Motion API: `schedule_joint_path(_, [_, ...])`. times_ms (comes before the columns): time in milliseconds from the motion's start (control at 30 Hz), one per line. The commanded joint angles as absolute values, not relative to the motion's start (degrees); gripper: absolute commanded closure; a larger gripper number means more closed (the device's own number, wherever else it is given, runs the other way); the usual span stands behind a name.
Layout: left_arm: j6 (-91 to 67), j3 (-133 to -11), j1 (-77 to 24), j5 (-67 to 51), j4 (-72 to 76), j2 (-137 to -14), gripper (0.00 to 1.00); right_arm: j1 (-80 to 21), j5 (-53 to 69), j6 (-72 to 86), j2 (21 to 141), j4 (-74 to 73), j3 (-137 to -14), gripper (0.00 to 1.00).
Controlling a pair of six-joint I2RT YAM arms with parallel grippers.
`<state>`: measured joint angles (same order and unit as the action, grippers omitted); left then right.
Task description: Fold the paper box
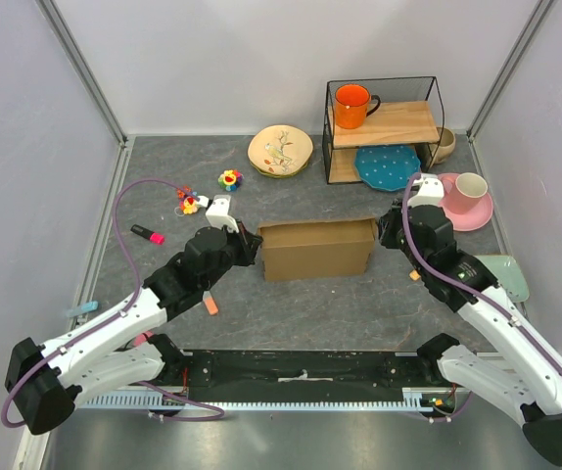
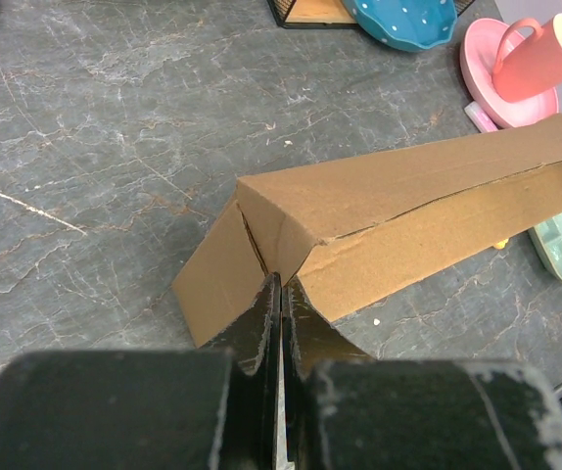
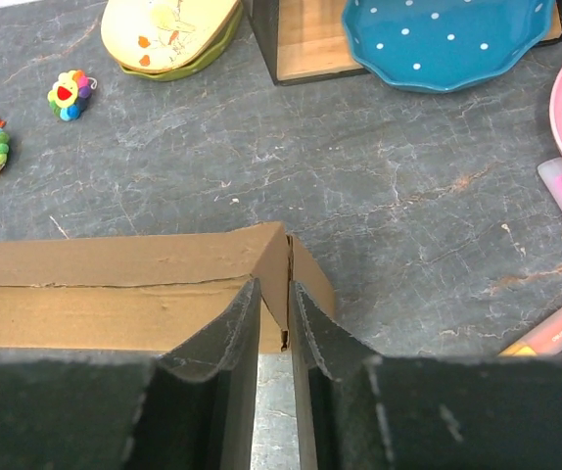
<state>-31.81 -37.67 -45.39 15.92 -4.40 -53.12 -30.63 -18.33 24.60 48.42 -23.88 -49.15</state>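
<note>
The brown paper box [image 1: 317,250] stands folded up as a long low block in the middle of the table, also seen in the left wrist view [image 2: 408,196] and the right wrist view [image 3: 115,264]. My left gripper [image 1: 255,245] is shut, its tips [image 2: 281,284] pressed against the box's left end corner beside a loose side flap. At the right end my right gripper [image 1: 384,230] has its jaws a narrow way apart [image 3: 273,289], straddling the box's end wall corner, with a side flap just outside the right finger.
Behind the box stands a wire-framed wooden shelf [image 1: 384,127] with an orange mug [image 1: 352,105] and a blue plate [image 1: 387,166]. A yellow plate [image 1: 280,150], small toys [image 1: 229,179], a pink cup on a saucer [image 1: 467,196], markers [image 1: 147,234] and a pale green dish [image 1: 504,274] lie around.
</note>
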Motion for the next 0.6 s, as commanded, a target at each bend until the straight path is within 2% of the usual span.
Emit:
schedule_joint_path(0, [-29.97, -38.5, -45.62, 15.03, -9.23, -54.4, 0.98, -30.67, -18.63, 23.99, 48.6, -21.27, -48.16, 0.75])
schedule_joint_path(167, [-29.62, -38.58, -45.7, 15.29, -9.23, -54.49, 0.98, -30.76, -18.9, 24.08, 47.55, -21.27, -48.16, 0.69])
schedule_joint_path(567, [-29.36, -38.67, -45.7, 15.21, -9.14, -54.84, 0.98, -30.67, -17.32, 23.99, 47.9, -21.62, -47.02, 0.71])
